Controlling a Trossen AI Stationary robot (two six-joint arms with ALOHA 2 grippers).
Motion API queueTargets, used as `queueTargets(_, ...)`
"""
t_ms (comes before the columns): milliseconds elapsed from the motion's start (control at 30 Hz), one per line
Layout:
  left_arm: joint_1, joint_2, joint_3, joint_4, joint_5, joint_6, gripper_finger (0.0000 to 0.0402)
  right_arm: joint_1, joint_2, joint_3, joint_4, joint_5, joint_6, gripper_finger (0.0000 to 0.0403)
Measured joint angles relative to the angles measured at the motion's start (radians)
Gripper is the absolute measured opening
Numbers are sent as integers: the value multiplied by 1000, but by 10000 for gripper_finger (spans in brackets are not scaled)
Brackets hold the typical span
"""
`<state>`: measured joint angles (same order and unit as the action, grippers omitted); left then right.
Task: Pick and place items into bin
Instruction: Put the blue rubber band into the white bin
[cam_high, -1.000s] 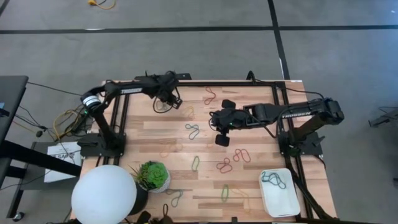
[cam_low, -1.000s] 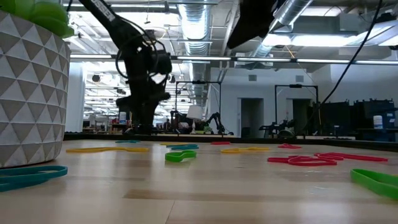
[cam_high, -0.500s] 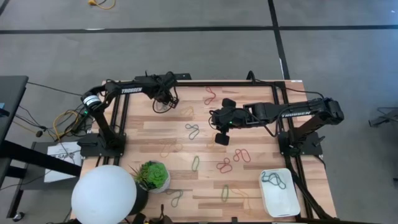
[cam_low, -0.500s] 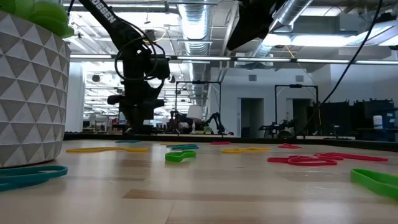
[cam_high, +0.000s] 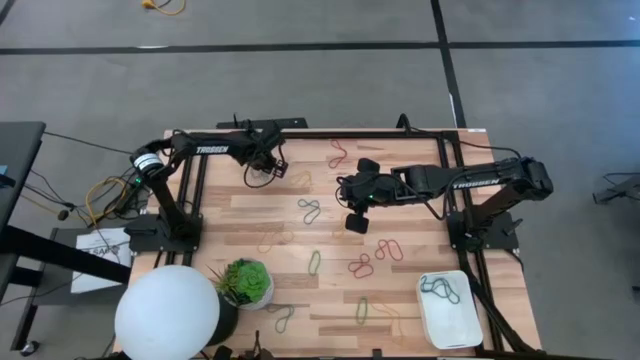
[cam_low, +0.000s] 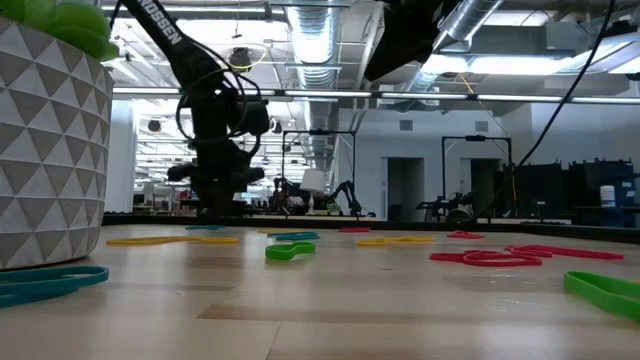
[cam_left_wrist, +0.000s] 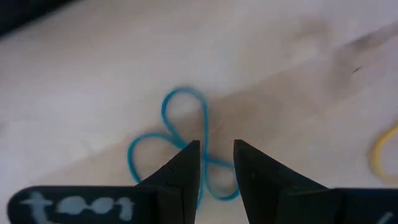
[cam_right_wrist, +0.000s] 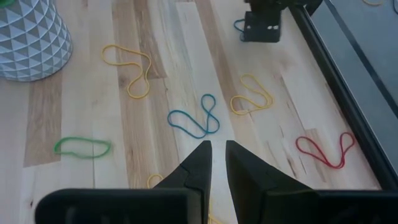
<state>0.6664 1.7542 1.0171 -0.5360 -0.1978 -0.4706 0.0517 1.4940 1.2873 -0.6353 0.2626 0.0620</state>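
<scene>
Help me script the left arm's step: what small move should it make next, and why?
Probably lower the left gripper straight down and close. Its fingers stand slightly apart, right over a twisted blue rubber band lying flat on the table, with the loop's crossing between the tips. Nothing is held yet, so it can't head for the bin.

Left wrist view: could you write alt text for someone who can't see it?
Two dark claw fingers hang close over a teal rubber band twisted into loops on a pale wooden table, a narrow gap between them. Part of a yellow band shows at one edge.
</scene>
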Motion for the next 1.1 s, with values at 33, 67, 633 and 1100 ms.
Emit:
queueTargets(33,2,0,-9,8,-7,-4,89,0,0,0,0,0,0,42)
queueTargets(67,6,0,-18,22,-15,-4,89,0,0,0,0,0,0,42)
queueTargets(633,-4,-7,-167,221,-32,15,43,0,0,0,60,0,-1,42)
queueTargets(1100,-144,-71,-83,275,-11,128,1,-27,0,1,192,0,-11,42)
